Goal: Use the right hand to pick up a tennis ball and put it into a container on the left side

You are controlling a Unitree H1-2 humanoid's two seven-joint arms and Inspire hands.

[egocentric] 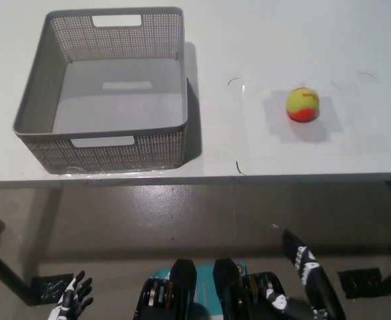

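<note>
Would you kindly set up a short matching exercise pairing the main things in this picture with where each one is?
Things:
1. tennis ball
2. grey basket
3. left hand
4. right hand

Places:
A. on the table's left part, holding nothing
B. low at the picture's lower left, below the table edge
C. on the table's right part, apart from the basket
D. low at the lower right, below the table edge

Pairs: 1-C, 2-A, 3-B, 4-D
</note>
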